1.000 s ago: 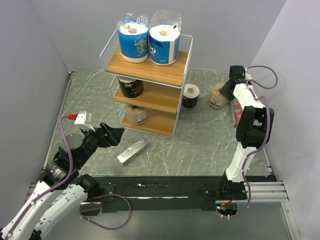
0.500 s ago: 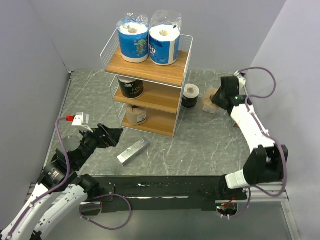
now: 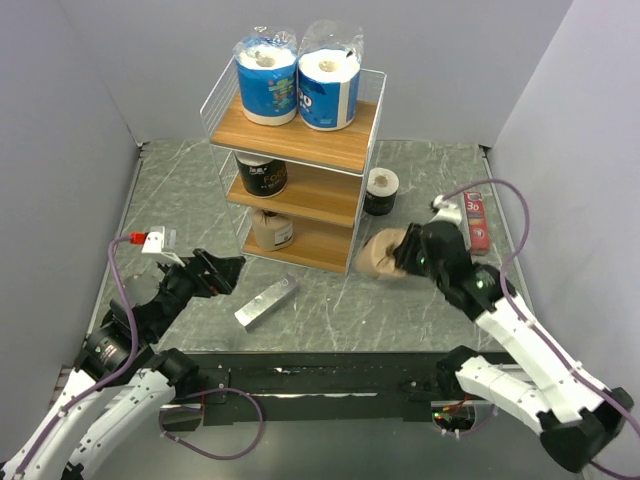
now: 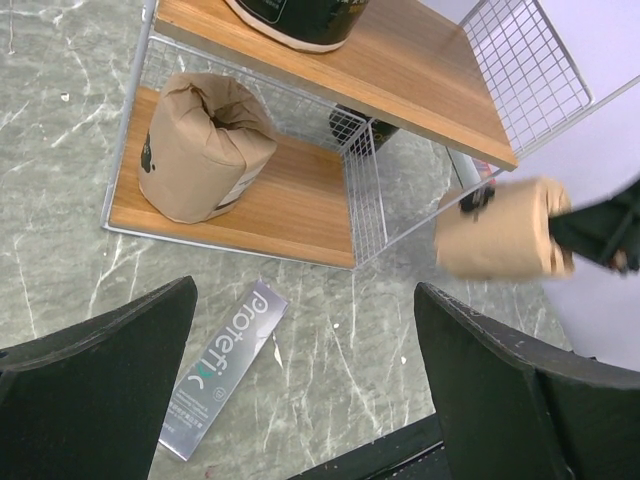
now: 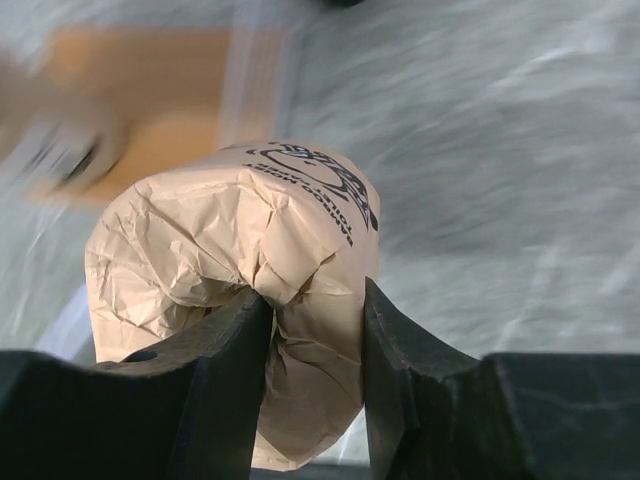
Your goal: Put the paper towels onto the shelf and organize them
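My right gripper [image 3: 402,254] is clamped on a brown-paper roll [image 3: 378,256], held on its side in the air just beside the right corner of the shelf [image 3: 318,247], level with the bottom tier. The fingers bite only into crumpled wrapper, so I judge it could slip, or snag the wire frame going in. The other brown roll [image 4: 200,145] occupies that board's left. My left gripper [image 3: 230,268] hangs spread wide, holding nothing.
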You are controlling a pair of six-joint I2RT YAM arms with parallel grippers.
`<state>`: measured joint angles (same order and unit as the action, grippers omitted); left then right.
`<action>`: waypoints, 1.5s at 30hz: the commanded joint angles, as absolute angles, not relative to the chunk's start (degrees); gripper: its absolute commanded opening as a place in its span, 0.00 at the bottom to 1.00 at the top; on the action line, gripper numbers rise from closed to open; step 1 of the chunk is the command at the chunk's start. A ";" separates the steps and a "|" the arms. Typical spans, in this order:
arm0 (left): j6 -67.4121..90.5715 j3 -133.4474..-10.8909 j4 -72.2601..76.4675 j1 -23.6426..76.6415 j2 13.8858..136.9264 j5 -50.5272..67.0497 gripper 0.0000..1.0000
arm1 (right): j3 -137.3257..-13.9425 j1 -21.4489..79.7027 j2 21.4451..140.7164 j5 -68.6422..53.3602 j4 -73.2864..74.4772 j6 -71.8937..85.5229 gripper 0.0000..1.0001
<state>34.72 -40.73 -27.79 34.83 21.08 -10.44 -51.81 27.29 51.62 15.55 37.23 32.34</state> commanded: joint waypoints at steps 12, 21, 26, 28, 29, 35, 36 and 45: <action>35.77 -40.78 -27.95 34.63 17.84 -14.15 0.96 | -54.30 55.19 59.31 25.38 32.59 42.76 0.45; 36.12 -40.69 -28.21 34.63 17.05 -14.94 0.96 | -62.56 63.63 72.59 35.23 32.16 67.46 0.47; 37.09 -40.52 -28.65 34.54 16.70 -15.82 0.97 | -66.61 63.81 78.03 40.69 35.85 77.07 0.47; 38.31 -40.52 -29.09 34.63 17.14 -16.08 0.96 | -69.25 63.81 79.53 42.09 37.17 80.32 0.47; 39.02 -40.34 -29.18 34.63 17.40 -16.26 0.96 | -70.21 63.81 81.11 42.62 38.48 82.16 0.47; 41.04 -40.16 -29.35 34.63 20.21 -14.94 0.96 | -77.07 63.90 87.70 45.00 49.13 97.46 0.47; 41.39 -40.43 -29.70 34.63 20.39 -16.07 0.97 | -78.30 64.24 88.67 45.61 49.65 100.78 0.47; 42.01 -39.90 -29.71 34.63 16.44 -17.31 0.96 | -93.49 66.36 100.89 48.95 76.98 131.18 0.47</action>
